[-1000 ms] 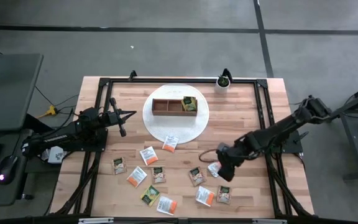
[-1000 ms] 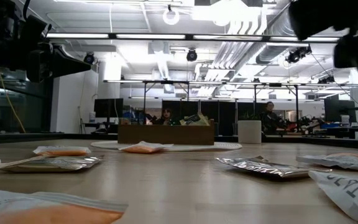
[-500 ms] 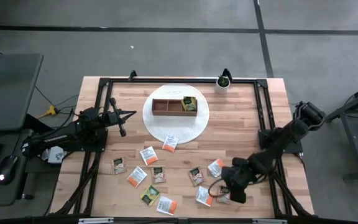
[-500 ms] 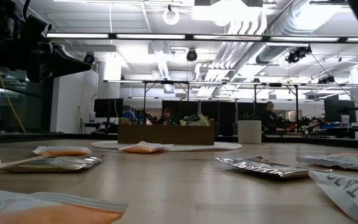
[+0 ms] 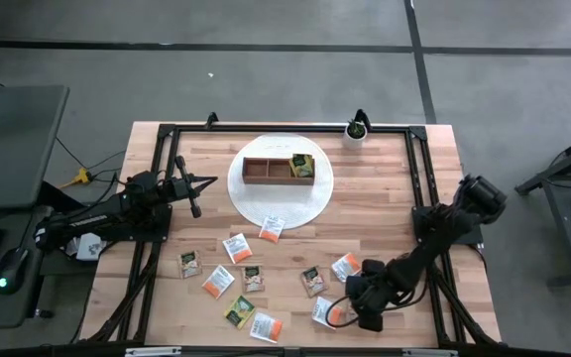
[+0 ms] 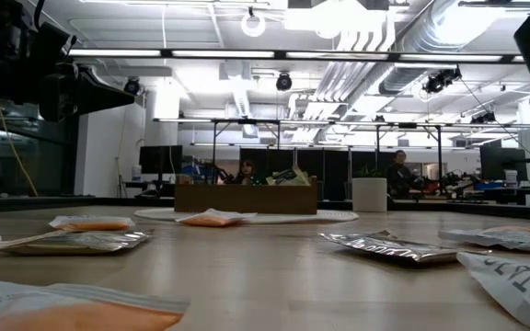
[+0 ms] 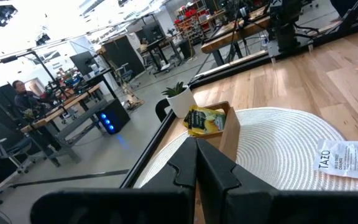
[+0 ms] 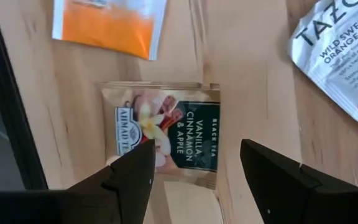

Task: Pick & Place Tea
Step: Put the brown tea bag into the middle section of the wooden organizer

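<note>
Several tea sachets lie flat on the near half of the table, among them white-orange ones (image 5: 273,228) (image 5: 325,311) and a green-yellow one (image 5: 239,311). More green-yellow sachets (image 5: 303,167) stand in the right compartment of the wooden box (image 5: 269,171). My right gripper (image 5: 361,307) hovers open near the table's near-right edge. In its wrist view the left finger stands over the middle of a tan "Vanilla Cinnamon & Apple" sachet (image 8: 166,134), the right one just past its right edge. My left gripper (image 5: 194,204) waits shut at the table's left side, pointing toward the box (image 7: 229,127).
The box sits on a round white woven mat (image 5: 281,203) at the table's far middle. A small potted plant (image 5: 355,131) stands at the far edge. A black frame (image 5: 426,178) runs around the table. Bare wood lies between the mat and my right arm.
My right gripper has swung from beside the right-hand sachets toward the table's near edge, ending over the tan sachet. The sachets have stayed where they lay. My left arm has kept still.
</note>
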Tool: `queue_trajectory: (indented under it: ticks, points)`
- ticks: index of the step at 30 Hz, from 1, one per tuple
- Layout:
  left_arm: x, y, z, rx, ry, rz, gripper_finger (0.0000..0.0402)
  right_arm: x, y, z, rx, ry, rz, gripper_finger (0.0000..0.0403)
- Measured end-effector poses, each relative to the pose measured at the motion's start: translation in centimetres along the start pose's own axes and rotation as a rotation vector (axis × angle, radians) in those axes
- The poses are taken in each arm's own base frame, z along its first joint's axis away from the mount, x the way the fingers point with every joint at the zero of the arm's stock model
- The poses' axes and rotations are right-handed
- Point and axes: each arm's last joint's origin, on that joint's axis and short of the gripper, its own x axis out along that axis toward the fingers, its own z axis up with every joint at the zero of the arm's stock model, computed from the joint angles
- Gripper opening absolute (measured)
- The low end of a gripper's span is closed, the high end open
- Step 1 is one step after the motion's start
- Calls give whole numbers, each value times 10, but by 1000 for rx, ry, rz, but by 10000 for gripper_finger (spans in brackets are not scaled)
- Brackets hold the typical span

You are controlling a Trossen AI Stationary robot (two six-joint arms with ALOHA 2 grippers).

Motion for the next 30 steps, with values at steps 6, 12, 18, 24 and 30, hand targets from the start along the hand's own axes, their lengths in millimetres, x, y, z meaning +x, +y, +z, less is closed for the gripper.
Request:
queue_trajectory:
  ticks: [6, 12, 18, 24, 30]
  points:
    - [0, 0, 0, 0, 0, 0, 1, 2, 0, 0, 15, -10, -13, 232]
    - [0, 0, 0, 0, 0, 0, 1, 2, 0, 0, 34, -9, -9, 232]
    - [0, 0, 0, 0, 0, 0, 1, 2, 0, 1, 42, -14, -10, 232]
    - [0, 0, 0, 0, 0, 0, 1, 1, -2, 1, 34, -52, -46, 232]
    - [0, 0, 0, 0, 0, 0, 1, 1, -2, 1, 15, -56, -49, 232]
